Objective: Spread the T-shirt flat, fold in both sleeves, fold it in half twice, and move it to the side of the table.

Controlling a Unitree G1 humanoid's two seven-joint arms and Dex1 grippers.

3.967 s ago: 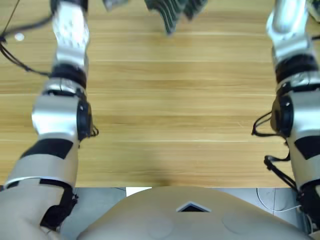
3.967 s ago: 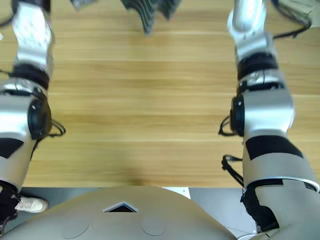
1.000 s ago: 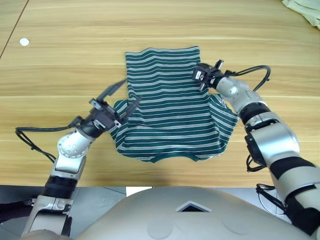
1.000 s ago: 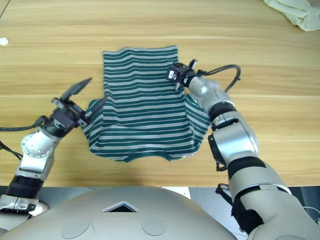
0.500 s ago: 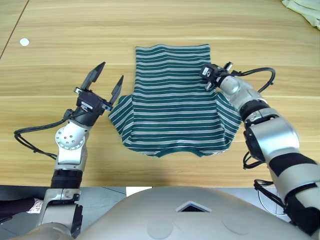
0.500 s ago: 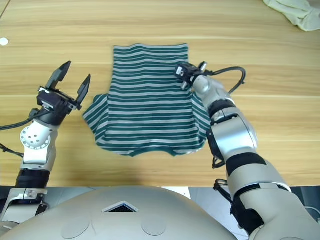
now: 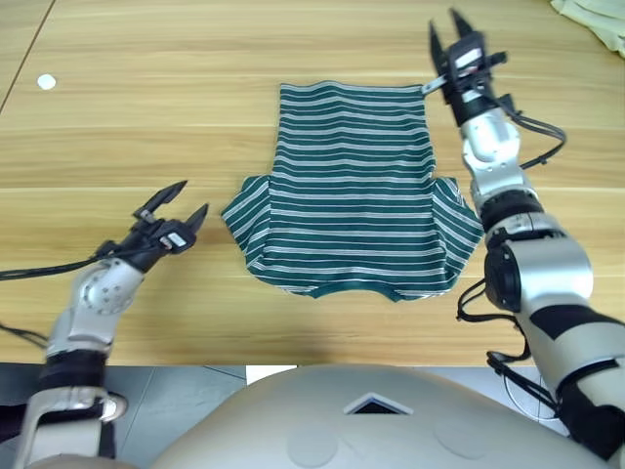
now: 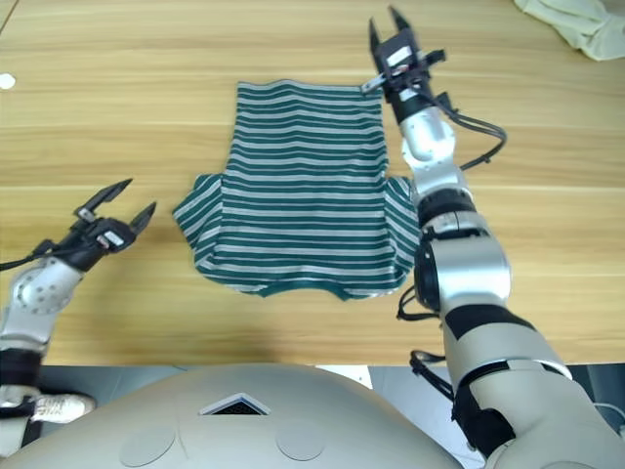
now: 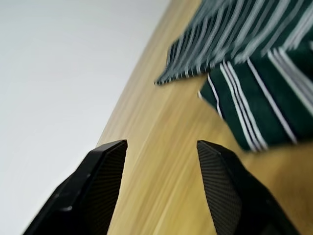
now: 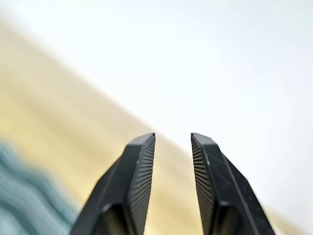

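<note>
Both released, empty: my left fingers [image 7: 168, 195] off the T-shirt [image 7: 352, 195], beside its left sleeve [image 7: 241, 210]; right fingers [image 7: 436, 47] at its far right corner. T-shirt flat on table [image 7: 146, 117], long axis away from me.

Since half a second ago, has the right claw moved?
Yes. Against the white dot, which holds its place, the right claw left the T-shirt's right edge and swung away from the robot, past the shirt's far corner.

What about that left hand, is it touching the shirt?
Apart. The left eye view shows a strip of bare table between the open left fingers and the shirt's nearest sleeve.
</note>
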